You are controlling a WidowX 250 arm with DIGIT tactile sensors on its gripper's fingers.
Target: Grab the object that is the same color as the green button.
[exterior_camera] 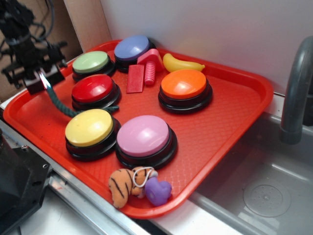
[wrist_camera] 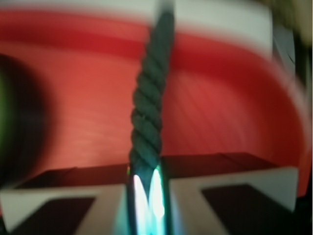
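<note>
In the exterior view, a red tray (exterior_camera: 234, 112) sits beside a grey sink (exterior_camera: 264, 191) and carries six dome buttons: the green button (exterior_camera: 91, 62) at the back left, a blue button (exterior_camera: 132, 48) next to it, a red button (exterior_camera: 93, 88), an orange button (exterior_camera: 184, 84), a yellow button (exterior_camera: 89, 127) and a pink button (exterior_camera: 143, 135) at the front. The gripper (exterior_camera: 45, 81) hangs over the tray's left edge, its fingers pinched tight on one end of the dark green rope (exterior_camera: 61, 105). The rope curves down from it and runs between the red and yellow buttons, its far end lying on the tray. A red block (exterior_camera: 135, 78), a pink screw (exterior_camera: 149, 73) and a yellow banana (exterior_camera: 182, 63) lie among the back buttons; a tiger toy (exterior_camera: 124, 183) and a purple heart (exterior_camera: 157, 191) rest at the front rim. In the wrist view, blurred, the rope (wrist_camera: 149, 107) stretches straight away from the gripper (wrist_camera: 146, 196), clamped between the two closed fingers over the red tray (wrist_camera: 225, 127).
</note>
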